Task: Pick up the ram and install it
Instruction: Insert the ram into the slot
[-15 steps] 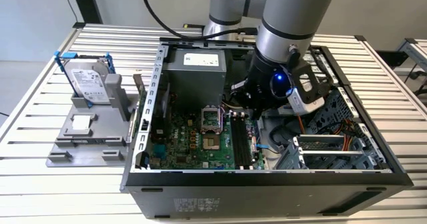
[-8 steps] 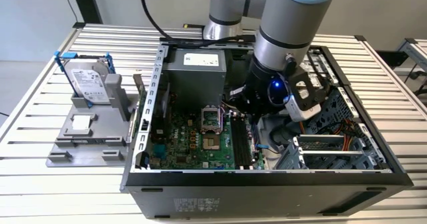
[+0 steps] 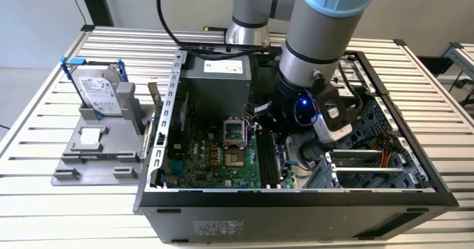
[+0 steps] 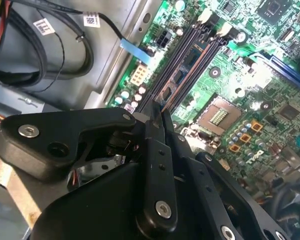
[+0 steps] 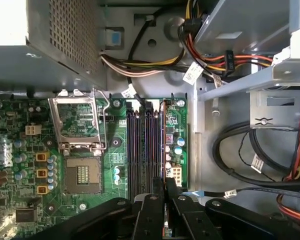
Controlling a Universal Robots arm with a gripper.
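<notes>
Jaws: gripper [image 4: 162, 112] closed on the ram [image 4: 182, 75], thin edge pinched
Slot: memory slots [image 5: 145, 147] directly below (ram not yet seated)
Care: keep the stick upright, press evenly

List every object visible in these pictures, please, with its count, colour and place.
Dark slim flat ram stick: one, green-black, along the memory slots, near end in the pincer.
Black memory slots: one row, black, on the motherboard.
Green motherboard: one, green, inside the case.
Silver processor socket: one, silver, beside the slots.
Black open computer case: one, black, on the table.
Grey power supply box: one, grey, inside the case.
Coloured cable bundle: one, yellow, red and black, beside the power supply.
Silver hard drive with blue rails: one, upright on the fixture.
Grey plastic fixture: one, grey, on the exterior view's left of the case.
Slatted metal table: one, pale.
Robot arm: one, grey and light blue, above the case.
Pincer: one, black, shut on the ram.
</notes>
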